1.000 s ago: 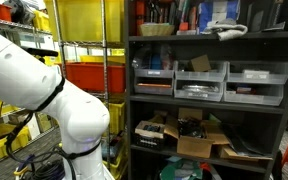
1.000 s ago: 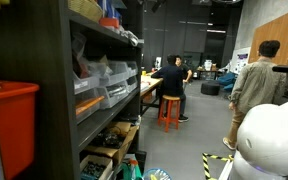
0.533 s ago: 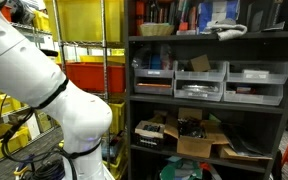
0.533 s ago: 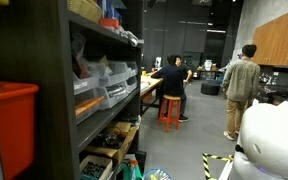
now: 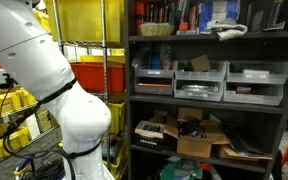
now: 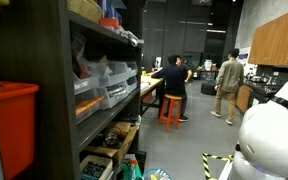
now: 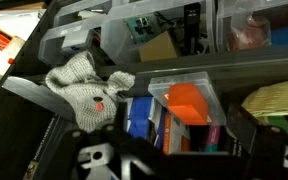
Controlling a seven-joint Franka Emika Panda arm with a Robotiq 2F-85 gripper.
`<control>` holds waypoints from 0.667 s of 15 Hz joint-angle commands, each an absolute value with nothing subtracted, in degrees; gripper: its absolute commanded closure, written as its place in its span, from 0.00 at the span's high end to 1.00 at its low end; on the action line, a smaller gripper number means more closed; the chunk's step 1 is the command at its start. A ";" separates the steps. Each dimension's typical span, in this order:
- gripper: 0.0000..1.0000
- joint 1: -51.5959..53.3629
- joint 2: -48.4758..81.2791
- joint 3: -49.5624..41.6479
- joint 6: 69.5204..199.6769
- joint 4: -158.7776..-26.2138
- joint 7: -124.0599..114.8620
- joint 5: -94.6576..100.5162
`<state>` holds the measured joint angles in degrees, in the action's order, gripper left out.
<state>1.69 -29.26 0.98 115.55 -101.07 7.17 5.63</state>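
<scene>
The dark wooden shelf unit [image 5: 209, 38] carries everything, and my white arm [image 5: 44, 70] reaches up toward its top board. One level down, hard clear plastic bins [image 5: 199, 82] keep loose parts sorted. A soft, limp grey plush toy [image 7: 86, 88] slumps over the top board's front lip, beside a clear tub [image 7: 189, 100] holding something orange. My end effector [image 7: 119, 160] hangs near the toy, fingers apart and empty.
</scene>
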 commanded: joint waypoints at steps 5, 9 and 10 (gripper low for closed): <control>1.00 2.04 -19.12 0.80 107.18 -87.42 8.32 4.57; 1.00 2.26 -14.60 0.08 102.51 -81.93 9.33 1.13; 1.00 2.20 -13.46 -0.07 101.50 -80.72 9.48 0.32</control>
<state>1.74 -17.64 0.90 105.59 -86.55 8.10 2.41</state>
